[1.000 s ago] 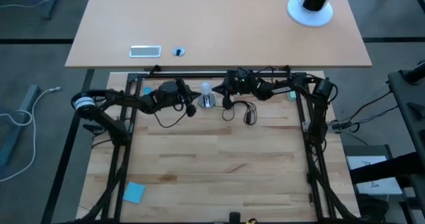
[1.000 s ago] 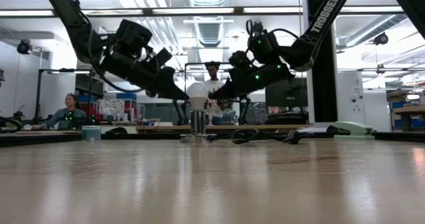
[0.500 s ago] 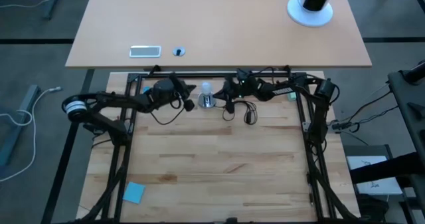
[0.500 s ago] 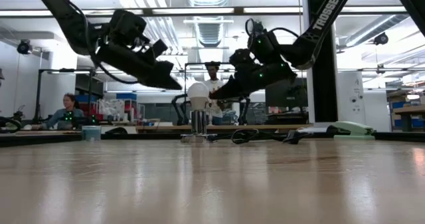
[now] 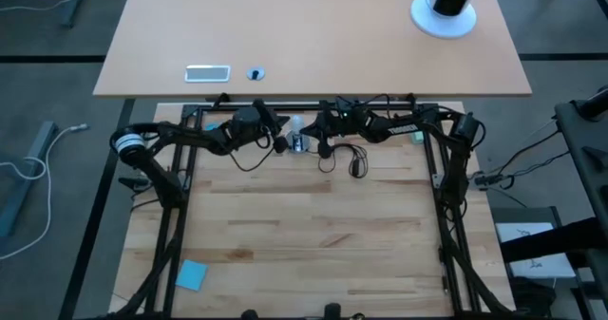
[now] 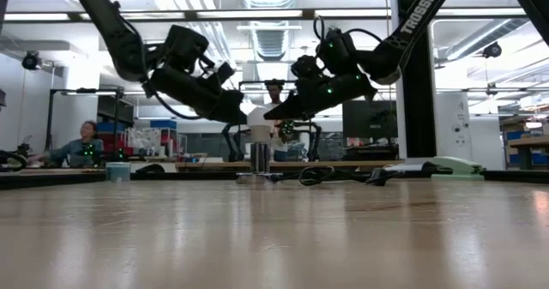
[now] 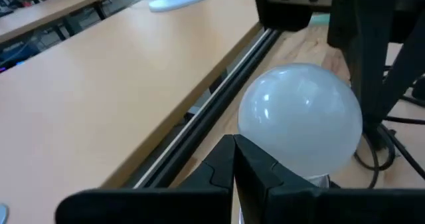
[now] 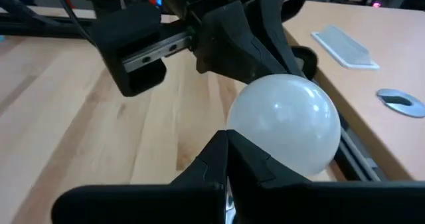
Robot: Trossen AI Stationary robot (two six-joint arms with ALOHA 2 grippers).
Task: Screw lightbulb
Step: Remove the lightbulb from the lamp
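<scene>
A white frosted pear-shaped lightbulb (image 6: 257,117) stands upright at the wooden desk's (image 5: 313,235) far edge, the left hand (image 6: 241,115) at nine o'clock, the right hand (image 6: 271,114) at three, both pressed together against it.

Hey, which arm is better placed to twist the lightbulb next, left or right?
It's nearly even. Both shut hands meet at the lightbulb from opposite sides: the left hand and the right hand each have their fingertips at the frosted globe. Neither grips it, so either would probably have to open first.
</scene>
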